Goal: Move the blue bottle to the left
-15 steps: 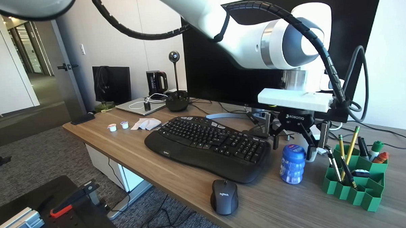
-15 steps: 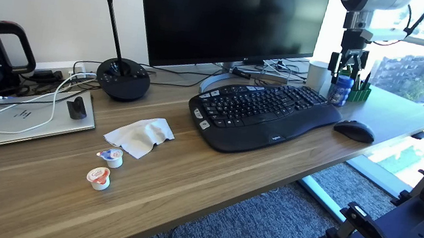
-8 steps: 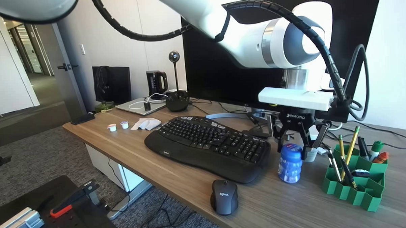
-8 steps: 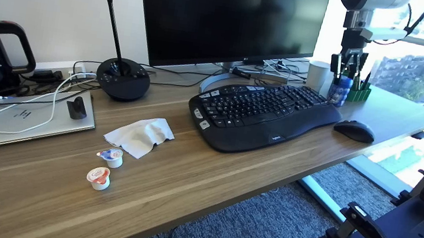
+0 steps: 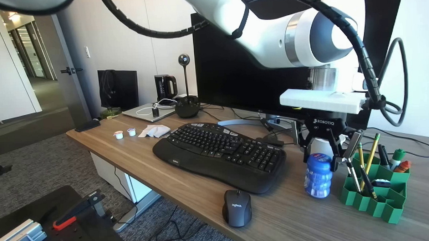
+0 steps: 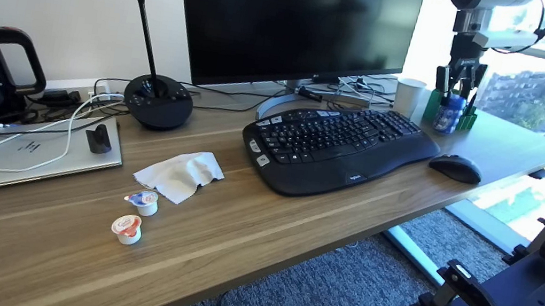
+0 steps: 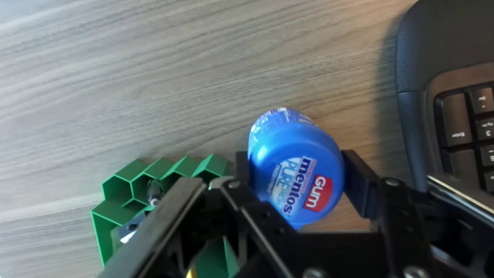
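The gripper (image 7: pixel 298 174) is clasping the blue bottle (image 7: pixel 295 166) just right of centre in the wrist view, perhaps risking its base snagging the keyboard (image 7: pixel 440 73), upper right, if it is travelling too low.

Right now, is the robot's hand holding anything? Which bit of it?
Yes: the hand holds the blue bottle by its cap, one finger on either side.

Blue bottle (image 7: pixel 296 170) (red patch (image 7: pixel 318 193) atop)
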